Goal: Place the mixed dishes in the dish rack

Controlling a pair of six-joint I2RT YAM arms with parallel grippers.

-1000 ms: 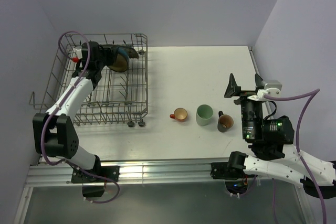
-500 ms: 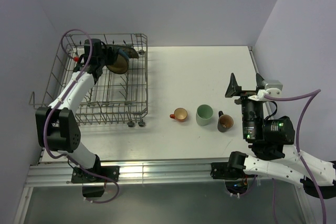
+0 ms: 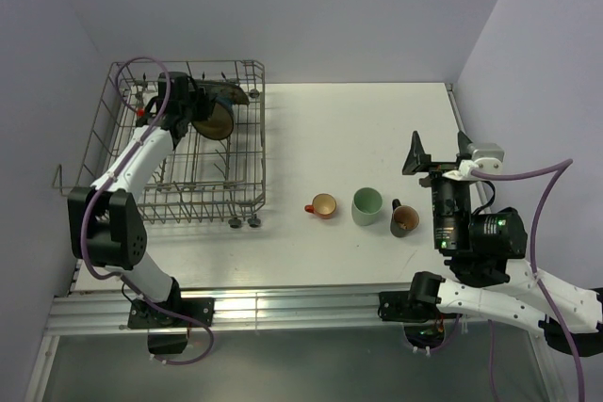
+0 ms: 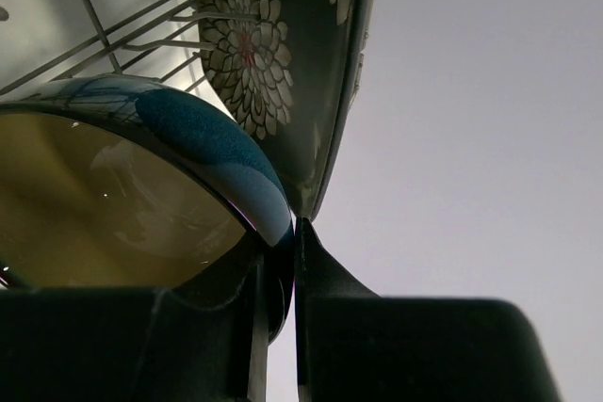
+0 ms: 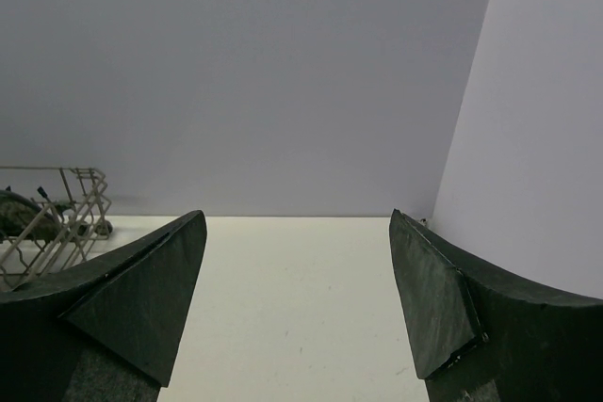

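Dish rack (image 3: 260,138): it sits at your left on the table (image 3: 358,129).
Left gripper (image 4: 285,251): your jaws are pinched tight on the blue bowl's rim, over the rack's far end.
Blue bowl (image 3: 215,117): tipped on its side inside the rack, tan inside facing the near edge (you cannot tell whether it touches the tines).
Dark floral plate (image 3: 236,96): on edge just behind the bowl, in the rack's far right corner.
Orange-red cup (image 3: 322,205), pale green mug (image 3: 366,205), brown cup (image 3: 404,220): in a row on the table, right of the rack.
Right gripper (image 3: 439,152): your jaws stand wide apart, gripping nothing, just beyond the brown cup.
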